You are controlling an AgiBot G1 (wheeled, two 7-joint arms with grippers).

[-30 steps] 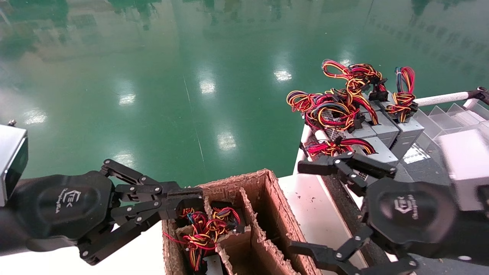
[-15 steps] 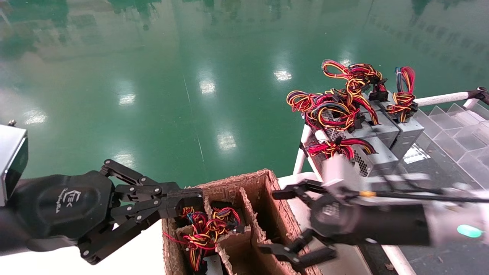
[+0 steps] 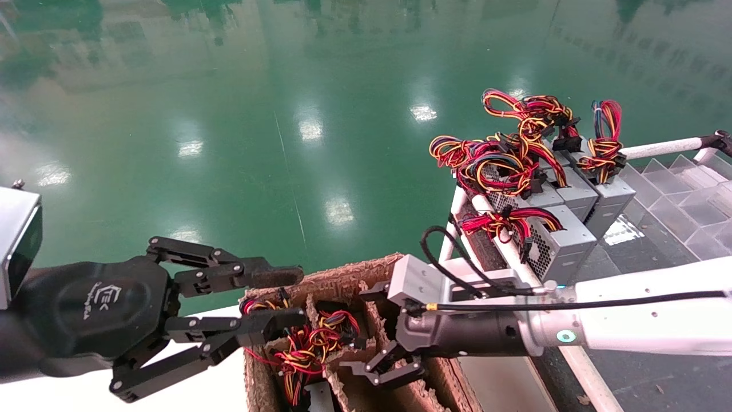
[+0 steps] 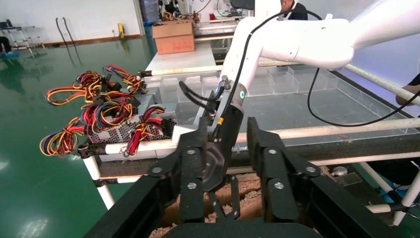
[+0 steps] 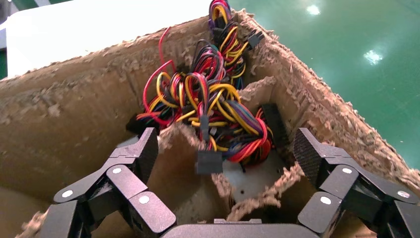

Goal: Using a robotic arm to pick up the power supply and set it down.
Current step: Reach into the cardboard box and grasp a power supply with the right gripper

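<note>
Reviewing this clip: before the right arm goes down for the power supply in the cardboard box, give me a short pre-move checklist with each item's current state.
1. Right gripper open: ok, fingers spread, nothing between them.
2. Right gripper over the cardboard box: ok, it hangs above the compartments, beside the wire bundle.
3. Power supply reachable: not ok, its wires lie piled over it and only a patch of grey metal shows.
4. Torn cardboard divider clear of the fingers: cannot tell, its ragged edges stand between the open fingers.
5. Left gripper out of the way: not ok, it is open at the box's corner, right by the wires.
</note>
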